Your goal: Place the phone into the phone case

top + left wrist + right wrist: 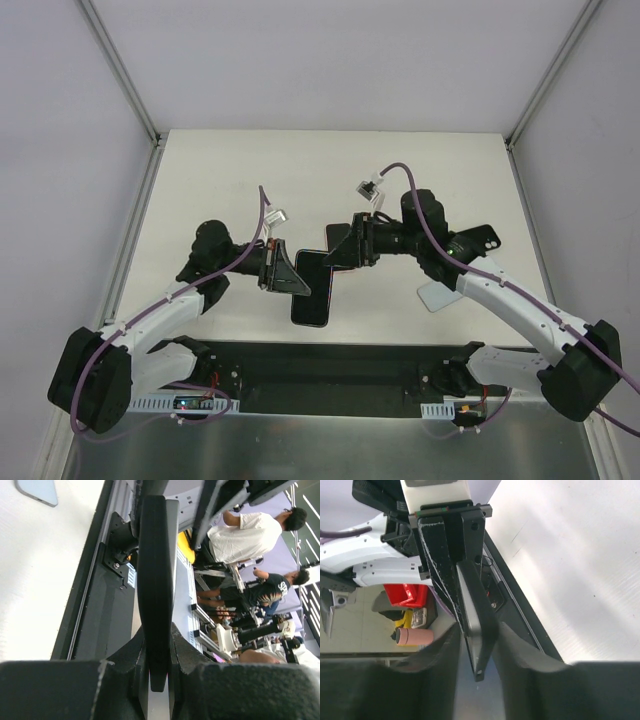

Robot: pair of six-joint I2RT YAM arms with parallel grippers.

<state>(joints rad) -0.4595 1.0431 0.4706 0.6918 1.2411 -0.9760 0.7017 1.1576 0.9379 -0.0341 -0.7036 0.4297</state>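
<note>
A black phone case [487, 625] with a dark phone [312, 295] lying against its inner side is held in the air over the table's near middle. The phone's grey edge [469, 607] shows beside the case in the right wrist view. My left gripper [283, 270] is shut on the slab's left side; in the left wrist view [157, 635] the case [155, 580] stands edge-on between the fingers. My right gripper [350, 247] is closing on the upper right end, and in its wrist view [477, 630] the fingers flank the slab.
A pale blue flat piece [438, 296] lies on the table under the right arm and shows in the left wrist view [37, 490]. A black case-like piece [480, 238] lies behind the right arm. A black rail [330, 370] runs along the near edge.
</note>
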